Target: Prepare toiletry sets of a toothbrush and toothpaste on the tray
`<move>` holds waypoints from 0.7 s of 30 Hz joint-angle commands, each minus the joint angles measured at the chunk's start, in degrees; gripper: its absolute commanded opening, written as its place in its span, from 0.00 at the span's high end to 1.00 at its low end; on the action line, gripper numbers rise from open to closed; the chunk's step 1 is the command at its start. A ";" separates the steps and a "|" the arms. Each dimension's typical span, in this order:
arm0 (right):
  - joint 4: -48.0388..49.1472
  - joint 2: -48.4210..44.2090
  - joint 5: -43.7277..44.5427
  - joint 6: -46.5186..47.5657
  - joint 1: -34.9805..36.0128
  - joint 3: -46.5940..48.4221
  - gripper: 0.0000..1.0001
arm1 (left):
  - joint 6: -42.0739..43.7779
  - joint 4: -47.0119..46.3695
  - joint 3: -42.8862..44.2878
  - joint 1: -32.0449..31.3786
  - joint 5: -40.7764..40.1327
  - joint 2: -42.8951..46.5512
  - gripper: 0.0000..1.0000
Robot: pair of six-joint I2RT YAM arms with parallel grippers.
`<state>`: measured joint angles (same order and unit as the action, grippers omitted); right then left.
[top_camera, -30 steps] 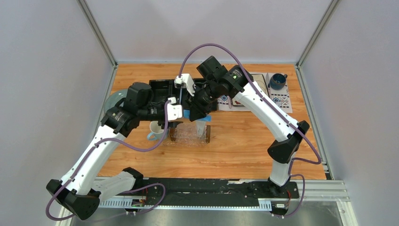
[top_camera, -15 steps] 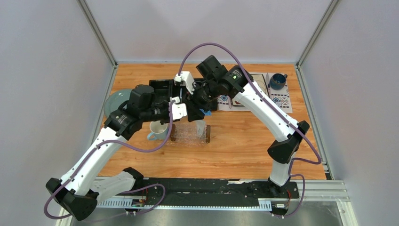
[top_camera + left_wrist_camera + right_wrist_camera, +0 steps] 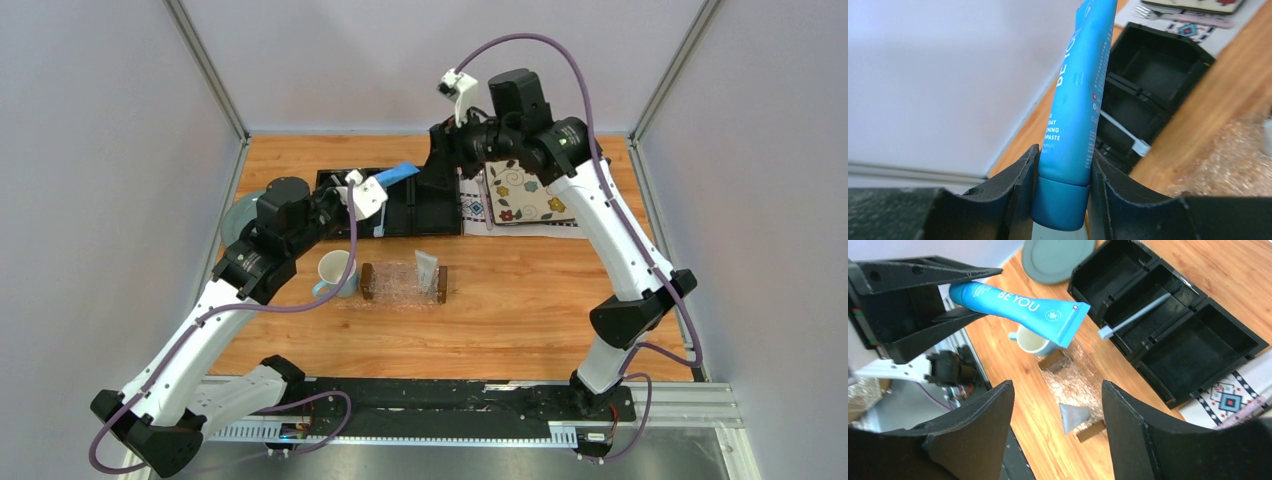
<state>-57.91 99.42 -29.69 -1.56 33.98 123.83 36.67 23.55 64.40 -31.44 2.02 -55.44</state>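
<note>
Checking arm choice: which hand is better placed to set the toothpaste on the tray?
Left: the left hand grips the toothpaste near the tray; the right hand is open and empty.

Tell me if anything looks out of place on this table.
The toothbrush lies askew in the middle compartment of the black organizer, its head poking over the rim, not on the tray. The left gripper holds a blue toothpaste tube aloft.

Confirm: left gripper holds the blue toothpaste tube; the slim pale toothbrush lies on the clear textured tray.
No: the slim pale toothbrush lies in the middle bay of the black three-compartment organizer, as the right wrist view shows. Rest stands.
</note>
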 commanded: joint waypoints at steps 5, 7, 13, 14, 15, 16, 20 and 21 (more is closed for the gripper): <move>9.04 3.76 -13.45 -17.40 -3.74 3.00 0.32 | 0.42 -9.22 0.99 -2.47 -12.38 0.95 1.00; 12.46 4.12 -16.26 -20.40 -4.44 1.33 0.33 | 3.40 -10.62 -0.14 -4.06 -16.42 0.69 1.00; 17.04 6.32 -20.23 -27.08 -5.24 0.10 0.34 | 10.00 -18.18 -3.40 -9.95 -25.92 -0.46 1.00; 17.56 6.66 -20.66 -27.52 -5.24 -0.25 0.34 | 11.05 -19.49 -3.58 -10.56 -26.45 -1.07 1.00; 18.18 6.84 -21.36 -27.96 -5.32 -0.26 0.34 | 11.67 -20.46 -3.84 -11.01 -27.76 -1.25 1.00; 18.62 7.02 -21.81 -28.84 -5.41 -0.52 0.34 | 12.11 -21.78 -4.11 -11.79 -28.30 -1.60 1.00; 19.33 7.81 -22.34 -29.73 -5.94 -0.70 0.36 | 14.39 -23.29 -5.07 -13.56 -29.79 -2.57 1.00; 19.41 7.98 -22.77 -29.81 -6.29 -0.70 0.36 | 14.66 -24.94 -5.42 -13.73 -29.71 -2.57 1.00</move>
<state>-42.39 107.02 -49.30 -28.36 28.58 122.98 47.75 6.92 59.44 -43.66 -23.88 -58.26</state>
